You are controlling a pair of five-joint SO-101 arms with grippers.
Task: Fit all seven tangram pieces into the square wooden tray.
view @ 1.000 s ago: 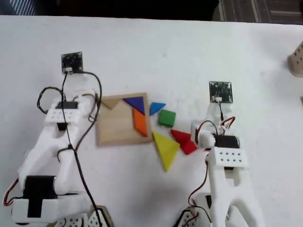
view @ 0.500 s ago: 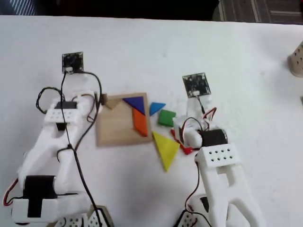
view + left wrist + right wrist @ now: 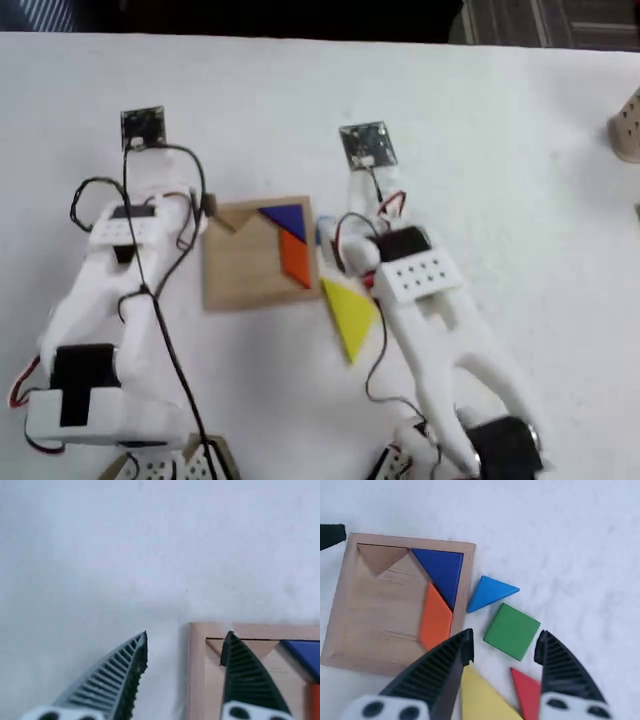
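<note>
White surface (image 3: 480, 120); tray (image 3: 240, 275) part-filled; right pincer (image 3: 505, 637) released, hovering over loose green square (image 3: 512, 631) just beside tray; left pincer (image 3: 187, 636) released, straddling tray corner; next, probably: descend, clench on square.

A tray (image 3: 235, 285) lies on the table (image 3: 500, 150). Inside it, a triangle (image 3: 382, 557) fills the far left corner, a bigger triangle (image 3: 440, 570) the far right, and a parallelogram (image 3: 436, 617) lies along the right wall. Just right of the tray lie a small triangle (image 3: 490, 594) and a square (image 3: 512, 630), with a large triangle (image 3: 350, 310) off the near right corner.
</note>
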